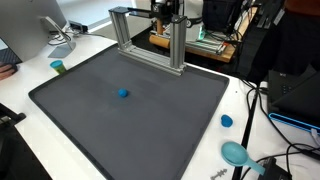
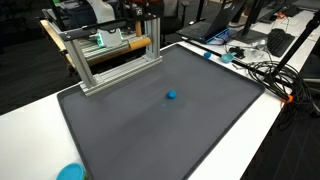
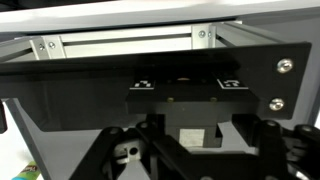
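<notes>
My gripper (image 1: 167, 12) is high at the back of the table, over the top bar of an aluminium frame (image 1: 150, 40), and shows in both exterior views (image 2: 147, 12). In the wrist view its dark fingers (image 3: 197, 132) stand apart with a black block between them, facing a black panel (image 3: 150, 75) with small markers and the frame's rails (image 3: 120, 42). A small blue object (image 1: 123, 94) lies alone near the middle of the dark grey mat (image 1: 90, 120), far from the gripper; it also shows in an exterior view (image 2: 172, 96).
A green cup (image 1: 58, 67) stands off the mat's corner. A blue cap (image 1: 227, 121) and a teal round object (image 1: 235, 152) lie on the white table beside the mat. Cables (image 2: 265, 72) and equipment crowd the table's edge. A monitor (image 1: 30, 25) stands nearby.
</notes>
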Motion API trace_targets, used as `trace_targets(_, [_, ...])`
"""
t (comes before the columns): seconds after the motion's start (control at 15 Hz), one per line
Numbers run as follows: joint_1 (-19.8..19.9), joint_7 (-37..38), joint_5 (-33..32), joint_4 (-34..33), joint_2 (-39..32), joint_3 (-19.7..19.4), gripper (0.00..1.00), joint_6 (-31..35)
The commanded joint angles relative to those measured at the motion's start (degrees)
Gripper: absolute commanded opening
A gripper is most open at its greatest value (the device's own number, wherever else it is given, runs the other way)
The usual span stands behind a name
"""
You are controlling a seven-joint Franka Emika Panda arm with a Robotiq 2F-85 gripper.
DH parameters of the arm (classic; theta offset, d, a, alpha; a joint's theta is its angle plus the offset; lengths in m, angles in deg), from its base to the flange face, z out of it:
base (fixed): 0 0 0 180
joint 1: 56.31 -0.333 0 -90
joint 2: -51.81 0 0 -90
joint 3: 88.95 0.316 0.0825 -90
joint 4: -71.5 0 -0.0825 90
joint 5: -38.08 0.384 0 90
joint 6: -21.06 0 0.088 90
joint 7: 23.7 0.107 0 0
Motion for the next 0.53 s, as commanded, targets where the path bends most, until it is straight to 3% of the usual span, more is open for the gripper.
trace_targets(0.0, [-0.05,-0.13,-1.11,-0.06,0.33,0.35,0.89,-2.60])
trace_targets(0.13, [-0.13,0.31,-0.85,-0.17,0.38,0.47,0.92,-3.31])
trace_targets(0.27, [-0.31,0.21,-0.64,-0.32,0.23,0.47,0.87,-3.20])
trace_targets(0.33, [-0.33,0.16,-0.62,-0.35,0.23,0.46,0.83,-3.13])
trace_targets(0.47, [-0.46,-0.14,-0.35,-0.38,0.30,0.22,0.62,-2.81])
